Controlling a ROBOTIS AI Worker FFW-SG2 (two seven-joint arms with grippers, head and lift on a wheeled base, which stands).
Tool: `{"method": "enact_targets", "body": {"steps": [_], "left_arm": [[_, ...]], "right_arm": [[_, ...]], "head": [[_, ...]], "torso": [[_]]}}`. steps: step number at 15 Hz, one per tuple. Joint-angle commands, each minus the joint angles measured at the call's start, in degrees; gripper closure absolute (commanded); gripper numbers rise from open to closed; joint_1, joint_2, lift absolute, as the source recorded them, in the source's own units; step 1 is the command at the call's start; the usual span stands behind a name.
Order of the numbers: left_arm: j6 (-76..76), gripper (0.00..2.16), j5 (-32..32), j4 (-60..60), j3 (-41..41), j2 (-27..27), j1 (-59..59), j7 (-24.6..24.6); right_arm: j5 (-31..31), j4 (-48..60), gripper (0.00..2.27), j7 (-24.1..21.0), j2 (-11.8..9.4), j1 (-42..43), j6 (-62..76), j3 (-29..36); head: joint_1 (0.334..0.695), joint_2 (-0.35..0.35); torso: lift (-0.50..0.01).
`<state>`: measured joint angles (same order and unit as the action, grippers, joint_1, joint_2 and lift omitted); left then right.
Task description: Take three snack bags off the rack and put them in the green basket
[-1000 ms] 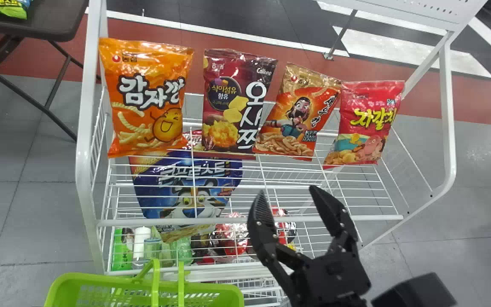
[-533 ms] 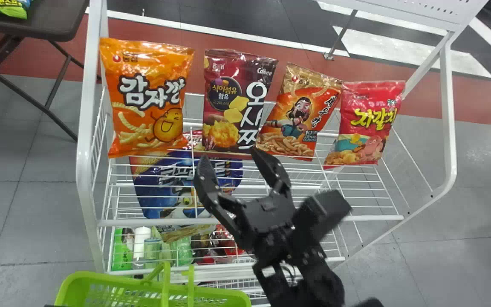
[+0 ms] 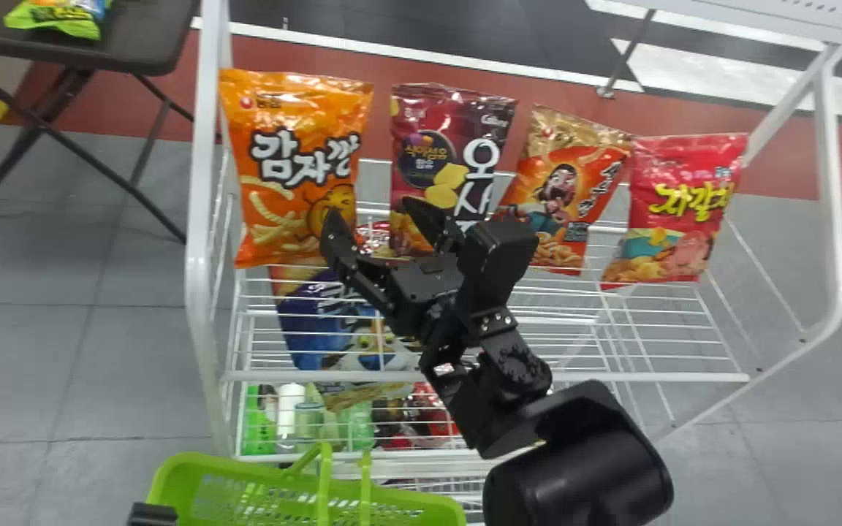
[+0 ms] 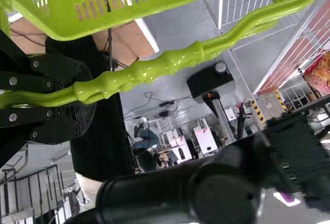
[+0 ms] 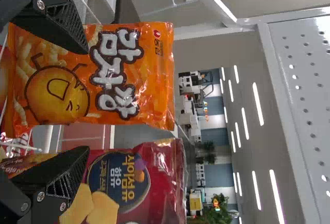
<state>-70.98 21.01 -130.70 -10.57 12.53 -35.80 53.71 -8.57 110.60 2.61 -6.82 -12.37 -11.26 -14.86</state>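
Observation:
Four snack bags stand in a row on the white rack: orange (image 3: 286,146), dark red (image 3: 428,131), orange-gold (image 3: 549,183) and red (image 3: 684,197). My right gripper (image 3: 371,212) is open in front of the two leftmost. In the right wrist view, the right gripper (image 5: 85,100) has one finger overlapping the orange bag (image 5: 118,69) and the other over the dark red bag (image 5: 149,183); neither bag is gripped. At the green basket's (image 3: 245,467) left edge, part of my left gripper (image 3: 152,513) shows. The left gripper (image 4: 85,95) is shut on the basket handle (image 4: 170,62).
The rack's white frame (image 3: 202,256) rises close left of the orange bag. A blue bag (image 3: 333,321) and bottles (image 3: 289,413) are on lower levels. A dark table (image 3: 143,36) with a green bag (image 3: 63,20) stands back left.
The right gripper has travelled left and forward from above the lower wire shelf to the bags, staying open. The head view has shifted, and the rack appears farther right. The basket has moved slightly right.

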Motion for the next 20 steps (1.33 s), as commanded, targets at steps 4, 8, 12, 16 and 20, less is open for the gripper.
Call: {"method": "enact_targets", "body": {"steps": [4,8,12,16,20], "left_arm": [[0.70,1.71,1.57,1.50,1.43,0.31,0.56,0.25],[2.46,1.71,2.45,3.70,1.78,0.22,1.35,0.78],[4.04,1.71,3.16,5.28,1.69,0.13,2.14,1.13],[3.87,1.71,3.33,5.10,2.13,0.22,2.05,1.40],[4.04,1.71,3.33,5.02,1.69,0.04,2.05,1.40]], "right_arm": [[1.10,-10.32,0.18,-0.59,1.90,9.29,-1.36,-3.42],[3.30,-17.35,0.18,-0.76,3.66,14.66,-1.01,-5.09],[3.39,-19.99,0.88,0.82,3.57,16.76,0.05,-6.06],[4.79,-15.15,2.01,0.91,3.22,12.37,-2.24,-5.97],[5.76,-7.33,2.05,2.49,2.61,6.04,-2.24,-3.24]], "head": [[0.695,-0.149],[0.695,-0.103],[0.695,-0.069],[0.695,-0.060],[0.695,-0.061]], "torso": [[-0.024],[-0.024],[-0.024],[-0.024],[-0.024]]}}
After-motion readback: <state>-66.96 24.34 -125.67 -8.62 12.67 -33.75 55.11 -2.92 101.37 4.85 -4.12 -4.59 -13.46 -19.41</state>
